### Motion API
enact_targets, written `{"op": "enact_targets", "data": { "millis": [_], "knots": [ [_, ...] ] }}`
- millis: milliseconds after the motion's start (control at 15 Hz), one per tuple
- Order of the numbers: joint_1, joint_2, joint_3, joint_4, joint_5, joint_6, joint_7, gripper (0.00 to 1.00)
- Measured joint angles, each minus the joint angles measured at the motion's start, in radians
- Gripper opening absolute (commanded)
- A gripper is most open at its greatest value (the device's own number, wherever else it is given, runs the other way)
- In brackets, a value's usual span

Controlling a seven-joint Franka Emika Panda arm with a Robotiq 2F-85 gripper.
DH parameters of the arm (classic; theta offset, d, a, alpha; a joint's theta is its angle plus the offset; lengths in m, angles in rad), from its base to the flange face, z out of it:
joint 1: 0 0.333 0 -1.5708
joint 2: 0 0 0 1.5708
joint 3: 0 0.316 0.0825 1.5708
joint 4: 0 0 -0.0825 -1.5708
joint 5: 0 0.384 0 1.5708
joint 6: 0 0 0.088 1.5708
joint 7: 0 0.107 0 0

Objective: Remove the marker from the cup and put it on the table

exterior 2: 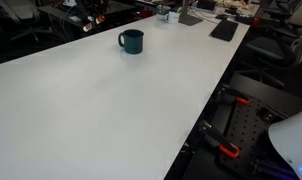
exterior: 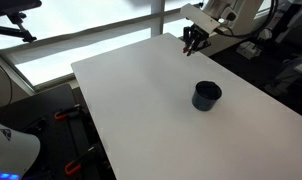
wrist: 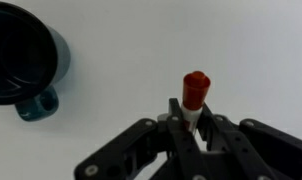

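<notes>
Pincer (wrist: 194, 120) clamped on marker (wrist: 195, 90), above table (exterior: 131, 110) near its edge; cup (wrist: 16, 55) well apart, bare surface between.

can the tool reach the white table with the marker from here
Probably yes: the tool, shut on the slim red-capped marker, has only bare white tabletop beneath; the round dark navy cup sits aside.

a red cap and white barrel are noted on the marker (wrist: 195, 88). the cup (wrist: 21, 50) is recorded as dark navy-teal, black inside. the desk (exterior: 131, 100) is seen as plain white. the fingers (wrist: 177, 120) are logged black.
</notes>
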Motion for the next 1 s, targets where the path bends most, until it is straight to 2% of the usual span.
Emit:
{"op": "enact_targets", "data": {
  "millis": [333, 933, 1000],
  "knots": [
    [-0.014, 0.077, 0.020, 0.021, 0.000, -0.073, -0.116, 0.05],
    [-0.001, 0.198, 0.019, 0.126, -0.079, -0.187, -0.125, 0.05],
    [0.002, 0.212, 0.019, 0.141, -0.090, -0.202, -0.124, 0.28]
  ]
}}
